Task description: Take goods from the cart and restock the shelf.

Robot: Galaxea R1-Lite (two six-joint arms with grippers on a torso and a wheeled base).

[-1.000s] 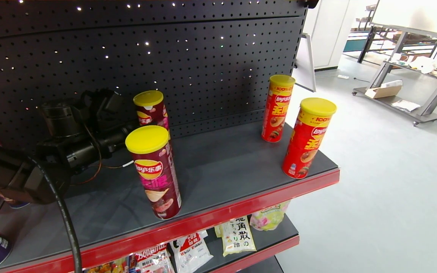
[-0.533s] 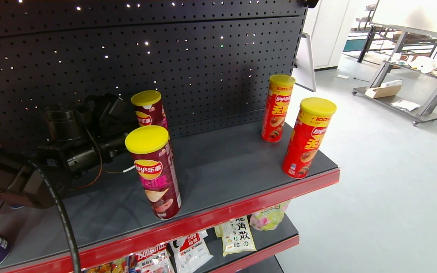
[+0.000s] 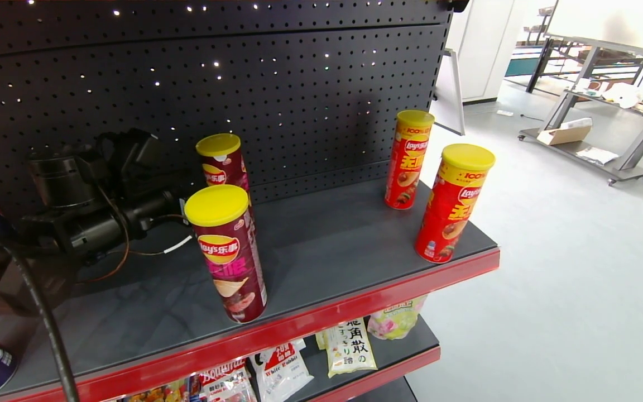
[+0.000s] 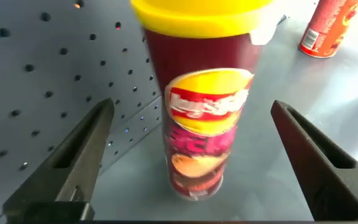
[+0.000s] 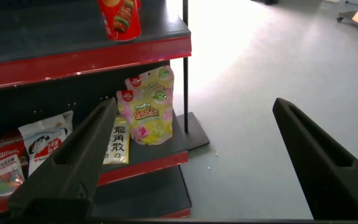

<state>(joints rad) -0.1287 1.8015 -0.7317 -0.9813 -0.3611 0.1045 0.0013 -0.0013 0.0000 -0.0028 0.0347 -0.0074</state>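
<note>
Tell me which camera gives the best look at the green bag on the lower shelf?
The right wrist view: the green bag stands whole and front-on on the lower shelf. The head view catches just its lower part, the upper shelf's red edge hiding the rest.

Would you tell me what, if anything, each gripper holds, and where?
Nothing: the left gripper is open before the maroon yellow-lidded can, not touching; right gripper open too.

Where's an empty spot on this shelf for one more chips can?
The shelf is bare in the middle, between the front maroon can and the front red can, running back to the pegboard between the rear maroon can and the rear red can. Crowded: the left, where the open left pincer flanks the rear maroon can.
</note>
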